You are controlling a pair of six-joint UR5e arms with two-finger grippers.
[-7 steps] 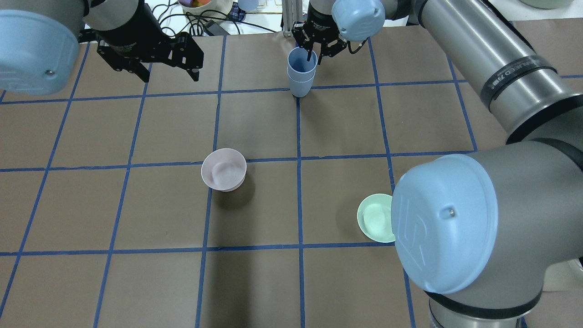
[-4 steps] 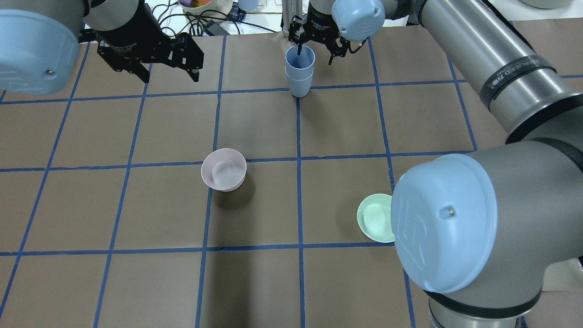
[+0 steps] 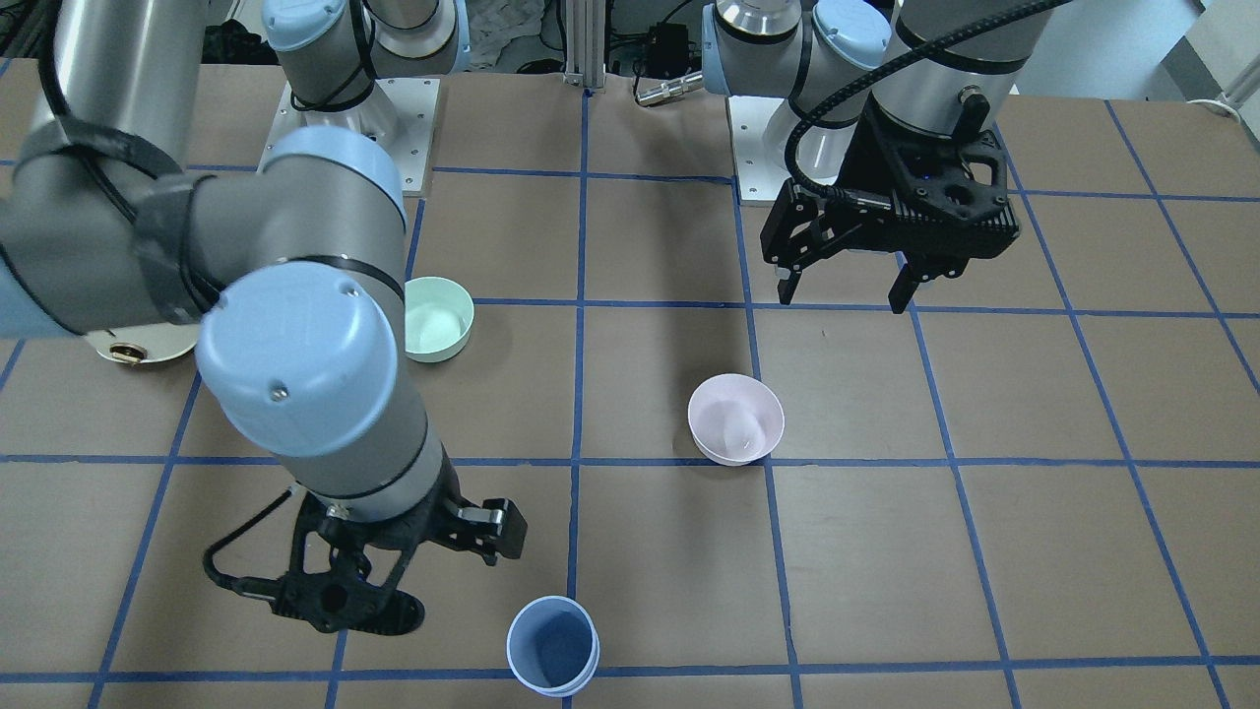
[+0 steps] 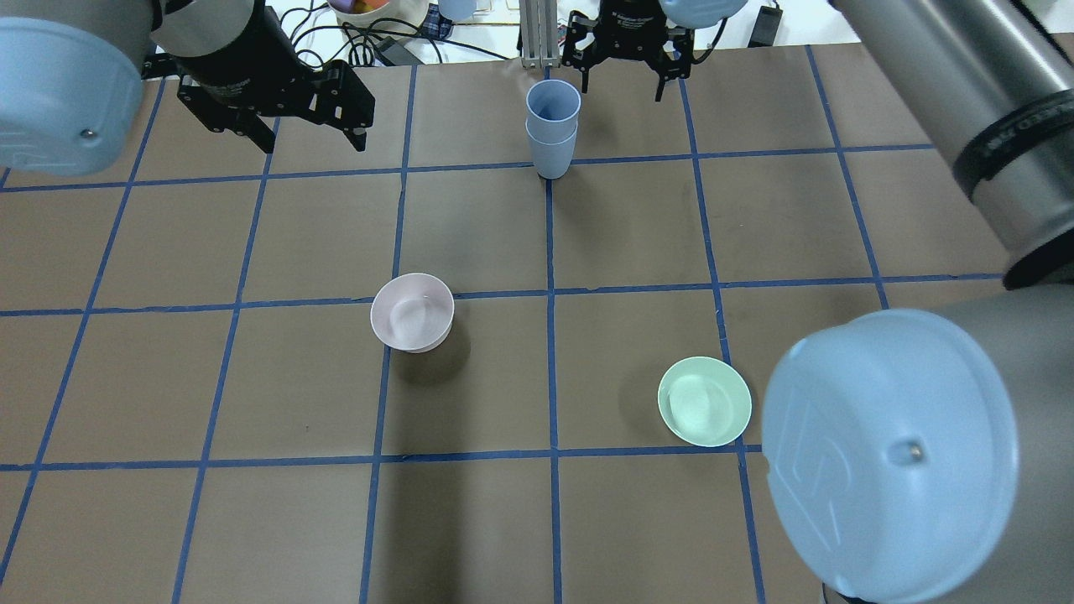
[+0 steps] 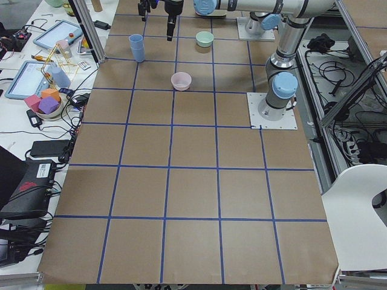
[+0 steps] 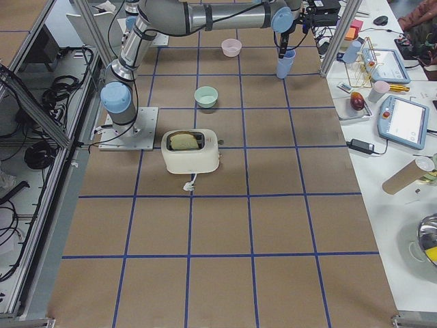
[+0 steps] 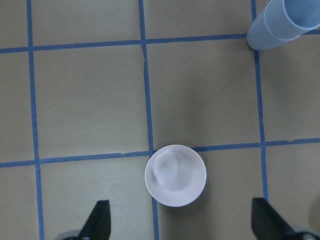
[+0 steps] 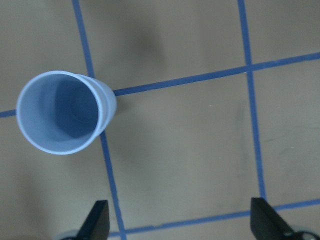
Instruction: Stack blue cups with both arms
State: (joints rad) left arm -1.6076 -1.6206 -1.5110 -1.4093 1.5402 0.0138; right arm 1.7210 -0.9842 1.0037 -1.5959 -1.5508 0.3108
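The two blue cups [image 4: 553, 126] stand nested one in the other on a blue tape line at the table's far edge; they also show in the front view [image 3: 552, 645] and the right wrist view [image 8: 62, 112]. My right gripper [image 4: 621, 84] is open and empty, above and beside the stack, not touching it; the front view shows it [image 3: 423, 581] left of the cups. My left gripper [image 4: 315, 138] is open and empty, hanging over the far left of the table, also seen in the front view [image 3: 843, 298].
A pale pink bowl [image 4: 412, 312] sits near the table's middle, below my left gripper in its wrist view [image 7: 175, 175]. A mint-green bowl [image 4: 704, 401] sits nearer, on the right. A white toaster [image 6: 191, 152] stands by the right arm's base. Clutter lies beyond the far edge.
My right gripper opened, let go of the upper cup's rim and drew up and to the right, away from the stack. The cups stay nested. The left arm has not moved.
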